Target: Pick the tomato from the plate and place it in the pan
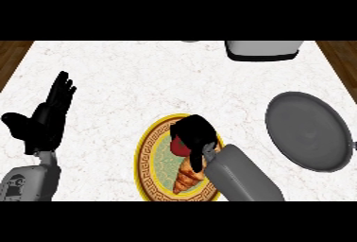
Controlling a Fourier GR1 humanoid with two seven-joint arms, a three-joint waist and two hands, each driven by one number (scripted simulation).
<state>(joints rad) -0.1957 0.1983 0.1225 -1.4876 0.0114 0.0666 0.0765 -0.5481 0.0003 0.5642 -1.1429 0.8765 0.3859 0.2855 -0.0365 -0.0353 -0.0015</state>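
tomato (180,146) on plate (148,147), right hand (196,133) curled over it

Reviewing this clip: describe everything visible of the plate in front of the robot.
The plate is round with a yellow rim, a dark brown key-pattern band and a pale green centre, and looks ceramic. It lies flat on the white marble counter, near its front edge. On it are a red tomato and a croissant. The right hand curls over the tomato, hiding the plate's right side.

Bare surface (230,94) is lying open between the right hand (195,134) and the pan (307,130) to its right; a croissant (188,177) is sitting just beneath the hand.
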